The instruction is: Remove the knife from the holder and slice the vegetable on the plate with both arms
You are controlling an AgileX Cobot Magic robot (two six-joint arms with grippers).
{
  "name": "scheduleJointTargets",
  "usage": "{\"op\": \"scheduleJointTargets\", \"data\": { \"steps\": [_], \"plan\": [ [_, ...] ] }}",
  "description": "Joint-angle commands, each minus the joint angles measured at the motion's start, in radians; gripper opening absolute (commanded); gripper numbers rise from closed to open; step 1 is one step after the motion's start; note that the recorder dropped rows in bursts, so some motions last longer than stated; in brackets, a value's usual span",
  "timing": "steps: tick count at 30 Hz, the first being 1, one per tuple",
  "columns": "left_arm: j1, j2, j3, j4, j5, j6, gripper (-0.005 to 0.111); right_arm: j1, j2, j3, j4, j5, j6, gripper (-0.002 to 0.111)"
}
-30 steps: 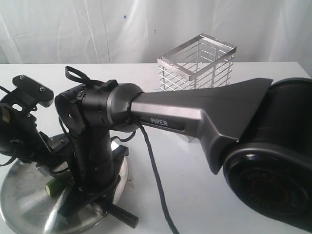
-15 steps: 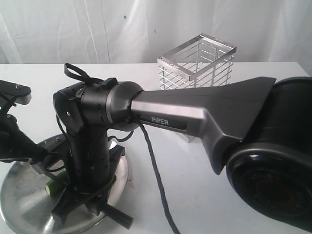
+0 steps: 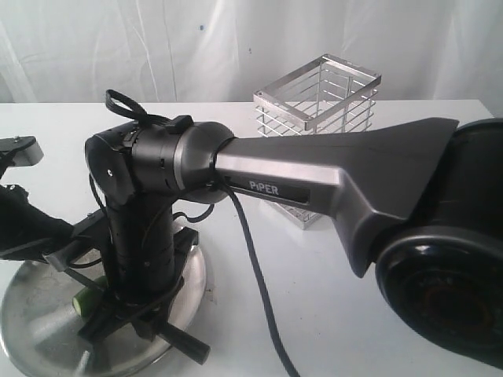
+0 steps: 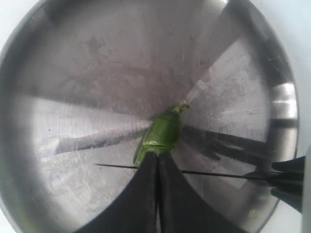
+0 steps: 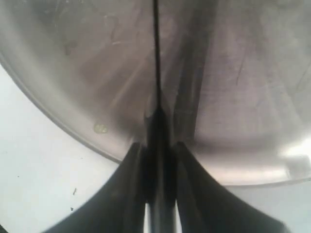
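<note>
Plate nearest, on the tabletop at the left; vegetable lies near the plate's middle, dark green, one pale cut face showing; left pincer pressed together, its tips raised clear of the vegetable; right pincer pinching the knife by the handle, blade edge-on over the plate, a thin line crossing just beside the left pincer's tips; right arm, silver link lettered PiPER, reaches across; holder upright behind it, well apart from the plate; white curtain beyond.
</note>
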Motion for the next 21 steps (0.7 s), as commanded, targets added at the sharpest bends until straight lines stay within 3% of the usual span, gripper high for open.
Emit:
{"op": "scheduleJointTargets", "data": {
  "steps": [1, 7, 9, 15, 21],
  "plan": [
    [0.003, 0.007, -0.007, -0.031, -0.011, 0.019, 0.000, -0.005, -0.016, -0.006, 0.004, 0.004, -0.010, 0.000],
    [0.104, 0.001, -0.044, -0.054, 0.038, -0.021, 0.000, -0.005, -0.018, -0.006, -0.001, 0.004, -0.010, 0.000],
    [0.152, 0.001, -0.044, -0.171, 0.083, 0.020, 0.000, -0.005, -0.018, -0.006, -0.005, 0.004, -0.014, 0.000],
    [0.153, 0.000, 0.078, -0.217, 0.024, -0.005, 0.000, -0.005, -0.018, -0.006, -0.042, 0.004, -0.017, 0.000],
    [0.153, 0.000, 0.085, -0.236, -0.003, -0.005, 0.000, -0.005, -0.020, -0.006, 0.040, 0.004, -0.017, 0.000]
  ]
}}
